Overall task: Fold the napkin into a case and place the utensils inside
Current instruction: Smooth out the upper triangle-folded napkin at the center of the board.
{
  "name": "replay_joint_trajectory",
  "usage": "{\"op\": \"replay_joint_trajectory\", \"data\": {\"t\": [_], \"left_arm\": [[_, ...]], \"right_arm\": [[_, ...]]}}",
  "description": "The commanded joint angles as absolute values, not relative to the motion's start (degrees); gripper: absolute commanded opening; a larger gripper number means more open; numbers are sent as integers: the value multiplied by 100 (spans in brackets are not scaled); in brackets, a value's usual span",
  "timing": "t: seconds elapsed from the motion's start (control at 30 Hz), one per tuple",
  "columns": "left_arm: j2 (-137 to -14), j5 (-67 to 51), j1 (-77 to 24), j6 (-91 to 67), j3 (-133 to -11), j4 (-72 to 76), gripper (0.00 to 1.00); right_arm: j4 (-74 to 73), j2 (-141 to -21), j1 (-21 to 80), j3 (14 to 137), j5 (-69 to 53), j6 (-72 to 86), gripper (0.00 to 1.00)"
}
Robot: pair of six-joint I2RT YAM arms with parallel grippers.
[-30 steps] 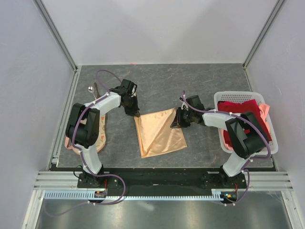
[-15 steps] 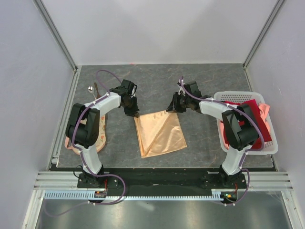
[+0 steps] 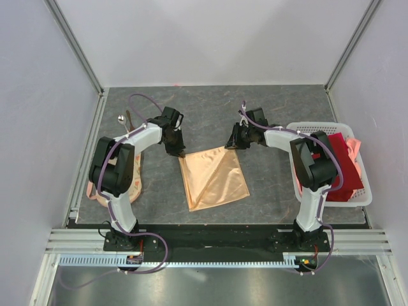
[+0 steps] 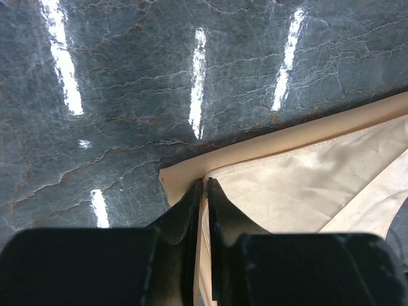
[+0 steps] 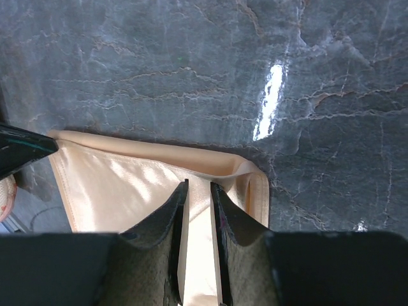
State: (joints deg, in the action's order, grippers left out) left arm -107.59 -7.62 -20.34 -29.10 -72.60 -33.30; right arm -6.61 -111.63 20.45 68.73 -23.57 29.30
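Observation:
The peach-orange napkin (image 3: 213, 178) lies on the dark table as a roughly square sheet in two layers; no narrow case shape shows. My left gripper (image 3: 181, 153) is shut on its far left corner (image 4: 185, 178), jaws nearly touching. My right gripper (image 3: 230, 146) is part open at its far right corner (image 5: 252, 175), with the upper layer arched up at the tips. The silver spoon (image 3: 121, 118) and the thin brown stick (image 3: 129, 118) lie at the far left, behind the left arm.
A round cream cloth with pink trim (image 3: 95, 194) lies under the left arm at the table's left edge. A white lattice basket (image 3: 317, 127) with dark red cloth (image 3: 341, 167) stands at the right edge, close to the right arm.
My right gripper has moved back with the napkin's right corner, spreading the cloth from a folded-over wedge into a square. My left gripper has stayed on its corner.

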Motion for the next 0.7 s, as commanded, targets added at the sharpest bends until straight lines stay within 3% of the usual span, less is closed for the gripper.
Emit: {"op": "replay_joint_trajectory", "data": {"t": [0.0,0.13,0.27,0.43,0.67], "left_arm": [[-10723,-633,-2004,-2619,-7541,-3366,17],[-10145,-370,-2013,-2540,-7646,-3585,34],[-9230,-324,-2144,-2470,-7436,-3779,38],[-8412,-1308,-2897,-2907,-6428,-3560,21],[-8226,-1582,-3937,-3674,-5134,-2453,13]], "right_arm": [[-703,-11329,2030,7145,-2320,2795,27],[-747,-11294,2022,7154,-2320,2769,27],[-844,-11198,2030,7172,-2320,2716,27],[-905,-11022,2030,7155,-2390,2777,29],[-1037,-10241,2521,6786,-2391,2821,42]]}}
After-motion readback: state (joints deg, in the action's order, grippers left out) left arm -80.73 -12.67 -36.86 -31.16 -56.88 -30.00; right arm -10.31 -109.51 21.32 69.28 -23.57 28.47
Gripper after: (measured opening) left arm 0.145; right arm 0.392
